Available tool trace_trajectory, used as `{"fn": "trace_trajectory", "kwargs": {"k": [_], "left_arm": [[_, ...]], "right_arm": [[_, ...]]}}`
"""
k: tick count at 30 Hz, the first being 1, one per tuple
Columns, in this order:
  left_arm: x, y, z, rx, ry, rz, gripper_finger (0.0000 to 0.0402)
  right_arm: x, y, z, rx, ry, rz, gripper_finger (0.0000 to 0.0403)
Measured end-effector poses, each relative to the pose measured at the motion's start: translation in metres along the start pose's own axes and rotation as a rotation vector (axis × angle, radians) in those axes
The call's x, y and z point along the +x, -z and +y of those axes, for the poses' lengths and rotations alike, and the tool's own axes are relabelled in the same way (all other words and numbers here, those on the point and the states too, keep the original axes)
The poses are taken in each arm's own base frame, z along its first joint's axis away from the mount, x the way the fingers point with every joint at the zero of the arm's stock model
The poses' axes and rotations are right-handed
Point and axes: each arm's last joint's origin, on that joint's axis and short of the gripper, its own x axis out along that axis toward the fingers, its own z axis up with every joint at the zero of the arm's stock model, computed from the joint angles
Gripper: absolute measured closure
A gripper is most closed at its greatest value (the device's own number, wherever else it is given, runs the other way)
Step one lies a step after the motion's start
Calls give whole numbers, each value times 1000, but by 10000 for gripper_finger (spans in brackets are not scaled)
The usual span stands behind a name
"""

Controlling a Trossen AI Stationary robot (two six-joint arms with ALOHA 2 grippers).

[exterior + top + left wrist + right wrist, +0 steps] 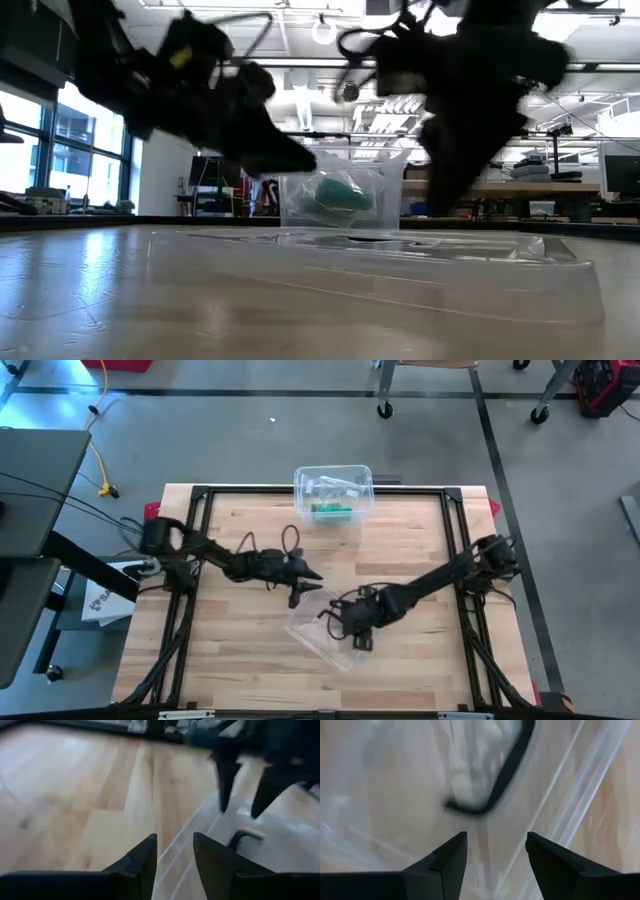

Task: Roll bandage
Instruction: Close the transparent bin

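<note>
A clear plastic tray [322, 628] lies flat on the wooden table near its middle, also seen low and wide in the low view [370, 265]. On it sit a black curved piece [507, 775] and a blurred white mass [470, 770]. I cannot tell if that mass is the bandage. My left gripper [305, 588] is open and nearly level at the tray's far left edge [172, 865], touching nothing. My right gripper [347, 626] is open and points down over the tray [495, 850], clear of it.
A clear bin [333, 492] stands at the table's far edge and holds a green roll [340, 190] and white items. A black frame [320, 490] runs along the table's edges. Bare wood lies to the left and right of the tray.
</note>
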Motion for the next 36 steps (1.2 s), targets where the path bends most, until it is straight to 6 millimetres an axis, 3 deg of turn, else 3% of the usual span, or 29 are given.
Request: {"fn": "trace_trajectory", "kwargs": {"k": [3, 6, 11, 15, 22, 25, 28, 32, 36], "left_arm": [[19, 16, 6, -44, -9, 78, 284], [27, 31, 6, -94, 34, 189, 290], [23, 37, -6, -233, 102, 333, 306], [18, 31, -27, -325, 115, 349, 319], [11, 6, -44, -362, 18, 217, 335], [16, -7, -38, -366, 42, 194, 348], [25, -15, -21, -346, 5, 158, 369], [35, -3, 3, -340, -37, 224, 397], [42, 10, 12, -371, -26, 263, 396]], "right_arm": [[7, 16, 2, -19, 53, 41, 206], [13, 26, -10, -44, 127, 70, 206], [13, 38, -43, -134, 428, 101, 206], [1, 33, -61, -196, 579, 77, 206], [-19, 25, -59, -372, 373, 54, 206], [-21, 16, -50, -444, 189, -34, 206], [-16, 3, -44, -540, 155, -151, 206], [1, -1, -36, -717, 194, -177, 206], [20, 4, -31, -761, 289, -122, 206]]}}
